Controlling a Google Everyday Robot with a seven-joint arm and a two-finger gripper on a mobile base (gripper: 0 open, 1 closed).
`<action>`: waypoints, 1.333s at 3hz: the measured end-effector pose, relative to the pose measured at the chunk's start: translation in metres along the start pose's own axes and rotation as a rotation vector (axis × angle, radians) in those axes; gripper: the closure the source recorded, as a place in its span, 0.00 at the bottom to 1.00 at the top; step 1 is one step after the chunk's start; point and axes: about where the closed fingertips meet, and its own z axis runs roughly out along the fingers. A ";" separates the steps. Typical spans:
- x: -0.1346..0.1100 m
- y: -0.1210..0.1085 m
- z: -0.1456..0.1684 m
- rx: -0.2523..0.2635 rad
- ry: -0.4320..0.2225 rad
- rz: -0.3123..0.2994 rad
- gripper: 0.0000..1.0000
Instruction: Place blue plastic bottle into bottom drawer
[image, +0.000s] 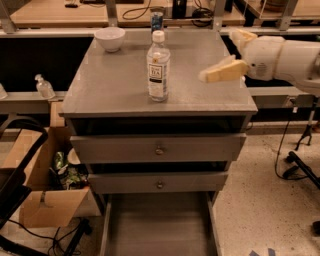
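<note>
The blue plastic bottle (158, 67) is clear with a white cap and a white label. It stands upright near the middle of the grey cabinet top (115, 85). My gripper (228, 54) hovers over the right part of the top, to the right of the bottle and apart from it. Its cream fingers (222, 71) are spread and hold nothing. The bottom drawer (157, 225) is pulled out at the foot of the cabinet, and its flat floor is bare.
A white bowl (110, 38) and a blue-and-silver can (157, 21) stand at the back of the top. Two upper drawers with knobs (159, 149) are shut. A cardboard box (45, 200) sits at the left on the floor, and a pump bottle (44, 86) on the left ledge.
</note>
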 end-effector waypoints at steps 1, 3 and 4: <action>-0.002 -0.014 0.060 -0.077 -0.080 0.056 0.00; 0.015 0.004 0.145 -0.216 -0.103 0.163 0.00; 0.018 0.017 0.177 -0.258 -0.122 0.181 0.17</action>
